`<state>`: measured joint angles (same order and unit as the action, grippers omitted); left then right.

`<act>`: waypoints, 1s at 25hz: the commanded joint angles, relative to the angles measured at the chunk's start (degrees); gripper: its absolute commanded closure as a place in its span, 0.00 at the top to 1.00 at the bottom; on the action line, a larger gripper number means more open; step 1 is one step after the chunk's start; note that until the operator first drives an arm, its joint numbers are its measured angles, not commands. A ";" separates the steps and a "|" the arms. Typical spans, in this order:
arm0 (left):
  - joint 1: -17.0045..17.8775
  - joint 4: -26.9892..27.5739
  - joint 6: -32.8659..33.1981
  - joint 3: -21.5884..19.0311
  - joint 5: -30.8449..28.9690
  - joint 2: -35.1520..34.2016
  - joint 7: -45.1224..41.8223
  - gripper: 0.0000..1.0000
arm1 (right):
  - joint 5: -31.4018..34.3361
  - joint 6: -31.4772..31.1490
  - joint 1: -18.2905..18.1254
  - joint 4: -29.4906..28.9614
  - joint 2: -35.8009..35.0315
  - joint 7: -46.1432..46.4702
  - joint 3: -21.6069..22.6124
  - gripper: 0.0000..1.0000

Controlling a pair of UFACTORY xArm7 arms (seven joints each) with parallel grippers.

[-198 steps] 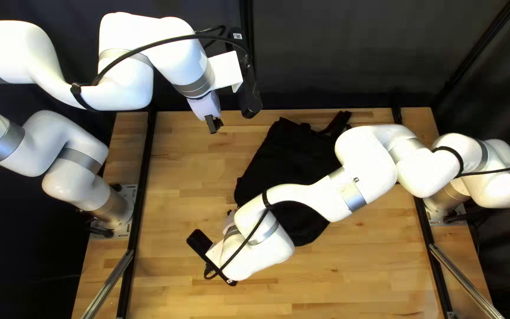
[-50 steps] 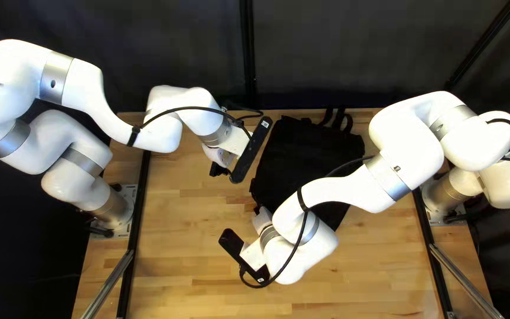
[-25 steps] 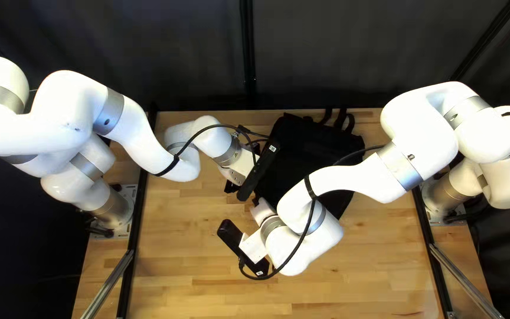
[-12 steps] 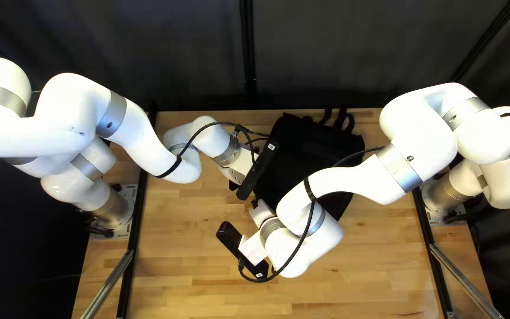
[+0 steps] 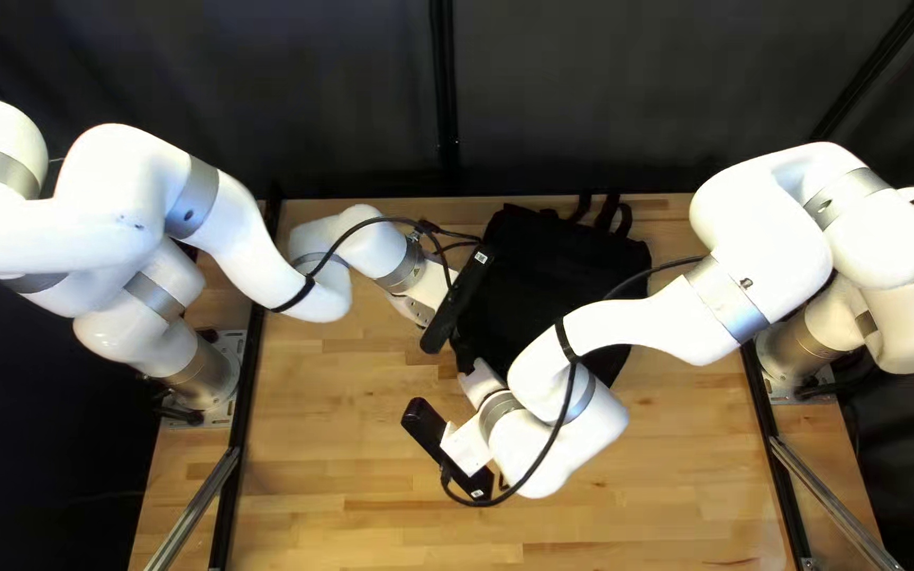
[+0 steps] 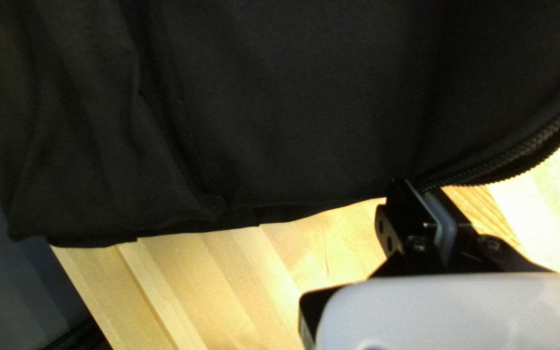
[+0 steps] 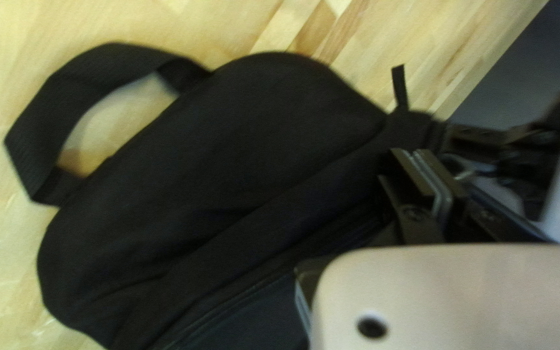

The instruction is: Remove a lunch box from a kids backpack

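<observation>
Got black backpack [image 5: 552, 264] lying on table [image 5: 341, 455], partly under right arm. Pinching its edge by zipper [image 6: 529, 146] in left gripper [image 5: 415, 309], fingers closed. Showing right gripper [image 5: 480, 383] closed too, pads together; can't tell about anything between them.

Black cloth backpack [image 5: 552, 264], creased and partly hidden in the top left view, lying on the pale wooden table [image 5: 320, 444] with its black strap loops [image 5: 626, 221] toward the far edge and a black toothed zipper [image 6: 527, 145] along a curved side, visible in the left wrist view.
</observation>
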<state>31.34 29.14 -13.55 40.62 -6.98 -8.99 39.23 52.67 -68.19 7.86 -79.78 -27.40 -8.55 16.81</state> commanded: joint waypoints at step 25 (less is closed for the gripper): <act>-0.92 0.23 -1.25 -1.00 -1.48 -0.38 -1.80 0.00 | -2.45 -3.49 2.98 2.56 2.76 -3.36 2.31 0.00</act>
<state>30.45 29.35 -14.78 39.68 -8.38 -9.36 37.49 50.34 -71.75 10.79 -77.61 -24.75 -11.66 19.02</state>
